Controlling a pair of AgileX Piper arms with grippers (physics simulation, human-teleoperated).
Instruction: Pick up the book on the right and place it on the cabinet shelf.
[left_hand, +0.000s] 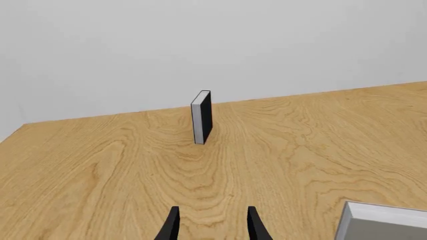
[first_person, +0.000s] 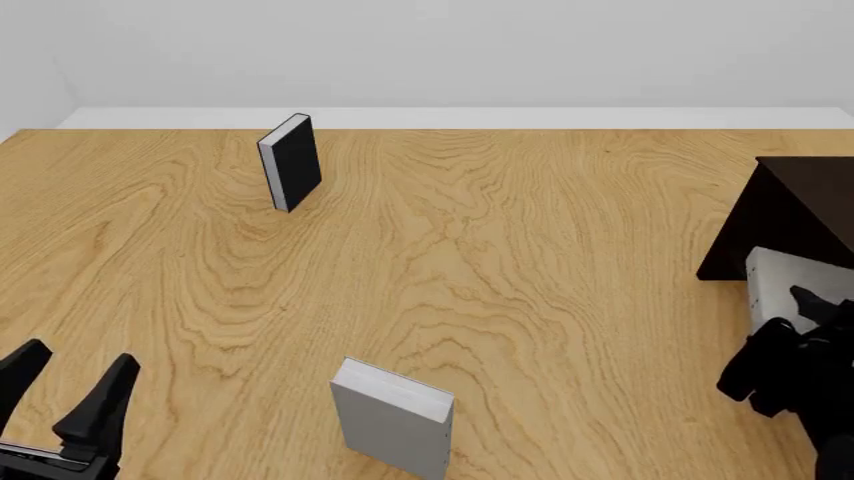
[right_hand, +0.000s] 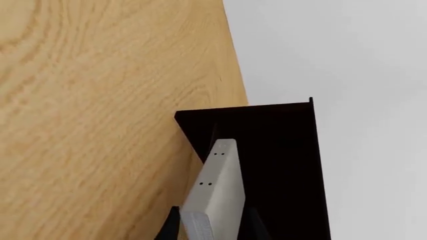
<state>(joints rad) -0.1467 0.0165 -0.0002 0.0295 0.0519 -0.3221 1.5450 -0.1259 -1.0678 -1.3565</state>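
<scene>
The book (right_hand: 217, 195), slim and light grey with tiny dark dots on one narrow face, is between the fingers of the right end effector (right_hand: 212, 225), which is still open. In the right wrist view the book is seen right in front of the dark cabinet shelf (right_hand: 280, 150), with its far end just at the cabinet's open side. In the front view the book (first_person: 774, 295) is seen at the right edge of the tabletop (first_person: 507, 260), next to the cabinet. The book is judged to be light and stiff, so it should not bend. Its smooth covers may be slippery, so a firm hold on the flat sides, near the middle, would be best. If it is held only near one end, it may tip. Nothing can be seen inside the cabinet; it is too dark to tell more. The left end effector (first_person: 64, 395) is open and holds nothing, low over the near left part of the tabletop. A plain grey book (first_person: 391, 418) stands close by, and a black book with white pages (first_person: 291, 160) stands far off. Neither is touched.
</scene>
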